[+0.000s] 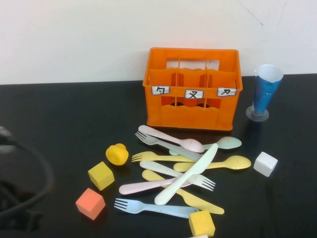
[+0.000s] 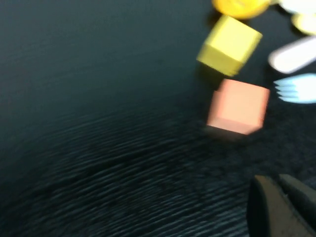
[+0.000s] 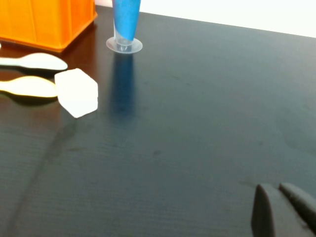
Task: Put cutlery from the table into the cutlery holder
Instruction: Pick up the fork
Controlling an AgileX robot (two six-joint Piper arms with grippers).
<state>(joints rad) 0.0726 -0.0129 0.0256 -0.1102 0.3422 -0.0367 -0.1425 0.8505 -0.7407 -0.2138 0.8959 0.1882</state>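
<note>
The orange cutlery holder [image 1: 190,116] stands at the back of the black table; no cutlery shows inside it. In front of it lies the cutlery in a loose pile: a pink spoon [image 1: 171,139], a mint spoon [image 1: 225,144], a yellow spoon [image 1: 223,163], a mint knife [image 1: 188,173], a yellow knife [image 1: 190,198], a blue fork [image 1: 148,207] and others. My left gripper [image 2: 279,185] is shut and empty above bare table, left of the pile. My right gripper [image 3: 276,190] is shut and empty above bare table on the right, out of the high view.
A blue cone cup [image 1: 265,91] stands right of the holder. A white cube [image 1: 265,163], two yellow cubes [image 1: 101,175] [image 1: 201,223], an orange cube [image 1: 90,203] and a yellow duck [image 1: 117,153] ring the pile. My left arm's cable [image 1: 42,173] shows at the far left.
</note>
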